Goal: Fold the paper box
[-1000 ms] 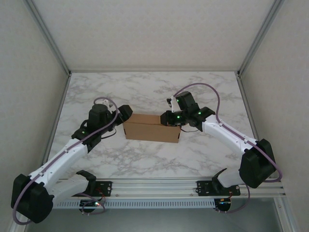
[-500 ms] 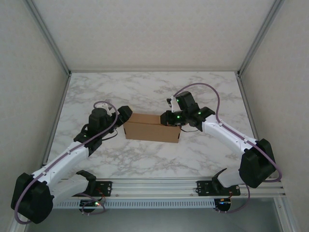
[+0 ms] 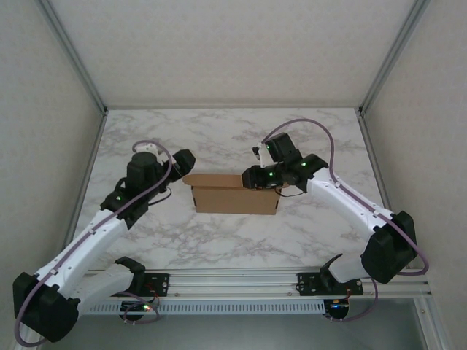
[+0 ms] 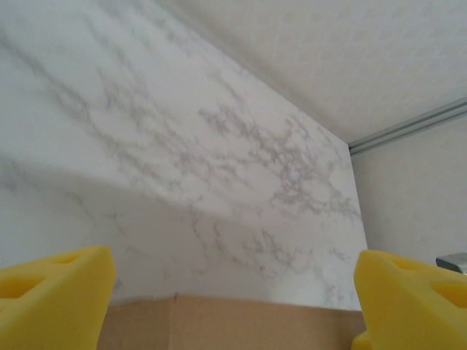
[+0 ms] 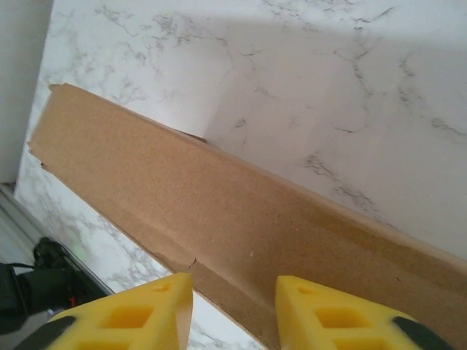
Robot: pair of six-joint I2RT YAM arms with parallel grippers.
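At the centre of the marble desk point(image 3: 219, 248), the right end effector point(image 5: 233, 310) stands with its yellow fingers point(image 5: 131, 317) parted. A brown wall of the paper box point(image 5: 219, 211) runs across the gap between them and does not look pinched. The left end effector point(image 4: 232, 299) is spread wide just beside the box's left end and grips nothing, with a strip of cardboard showing low between its pads. Behind both, the white arms reach in from their bases at the desk's near edge, one on each side of the box.

The box sits about midway between the desk's left and right edges, its long side roughly parallel to the near edge. It is already raised into a shallow rectangular form with its walls standing, so most of the folding looks done. A small flap juts out at the left end on the side facing the far edge, and it probably needs tucking. Whether the top is fully closed cannot be told from these angles.
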